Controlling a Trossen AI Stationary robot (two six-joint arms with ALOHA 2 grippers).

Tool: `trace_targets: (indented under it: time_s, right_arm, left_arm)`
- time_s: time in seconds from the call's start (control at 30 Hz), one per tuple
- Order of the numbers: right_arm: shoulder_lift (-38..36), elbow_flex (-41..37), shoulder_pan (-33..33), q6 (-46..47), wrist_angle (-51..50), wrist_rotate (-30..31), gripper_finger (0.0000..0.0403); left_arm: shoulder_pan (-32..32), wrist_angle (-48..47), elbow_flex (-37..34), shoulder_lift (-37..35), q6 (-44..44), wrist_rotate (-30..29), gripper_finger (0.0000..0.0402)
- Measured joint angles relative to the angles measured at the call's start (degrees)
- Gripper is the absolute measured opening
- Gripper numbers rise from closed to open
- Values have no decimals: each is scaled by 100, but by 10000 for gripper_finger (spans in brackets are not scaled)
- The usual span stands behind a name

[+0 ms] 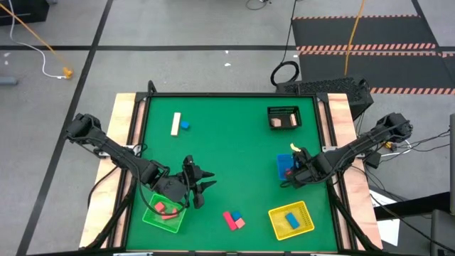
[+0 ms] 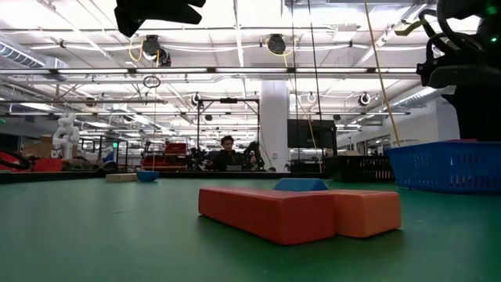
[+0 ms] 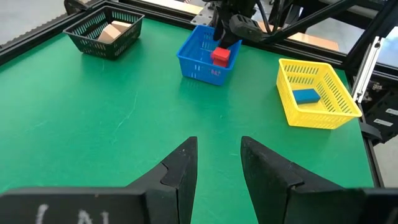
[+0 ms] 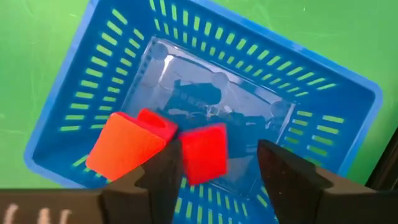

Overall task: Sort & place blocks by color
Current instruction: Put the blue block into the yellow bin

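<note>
My right gripper (image 4: 219, 168) is open and points down into the blue tray (image 1: 284, 166). A red cube (image 4: 204, 162) sits between its fingers, close to one finger. An orange-red block (image 4: 124, 148) lies on the tray floor beside it. My left gripper (image 3: 219, 162) is open and touches nothing; it hovers next to the green tray (image 1: 162, 216), which holds pink and red blocks (image 1: 165, 208). A red bar, a pink block and a blue block (image 1: 233, 219) lie together on the mat near the table's near edge. A cream bar (image 1: 175, 124) and a blue cube (image 1: 185, 126) lie toward the far left. My right gripper comes at the red cube (image 3: 221, 56) from above, inside the blue tray. The cube stands next to the inner face of one finger (image 4: 166, 167), with a wide gap to the other finger. Whether that finger touches the cube, I cannot tell.
A yellow tray (image 1: 307, 217) holding a blue block (image 1: 291, 220) stands at the near right. A black mesh basket (image 1: 284, 117) with tan blocks stands at the far right. The green mat's middle is bare. Raised wooden rails border the table's left and right sides.
</note>
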Motion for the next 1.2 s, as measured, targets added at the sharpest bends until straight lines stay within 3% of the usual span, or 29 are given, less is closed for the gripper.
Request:
trace_targets:
  time_s: [0.27, 0.57, 0.83, 1.2]
  right_arm:
    - [-24, 0, -1, -284, 262, -6, 227]
    - [-683, 0, -1, -425, 1085, -132, 219]
    - [-1117, 0, -7, -1368, 3459, 216, 213]
    - [-756, 3, -7, -3838, 6749, 207, 212]
  left_arm:
    - [0, 9, 0, 0, -24, 0, 124]
    - [0, 125, 0, 0, 39, 0, 124]
    - [0, 129, 0, 0, 26, 0, 124]
    - [-7, 129, 0, 0, -28, 0, 124]
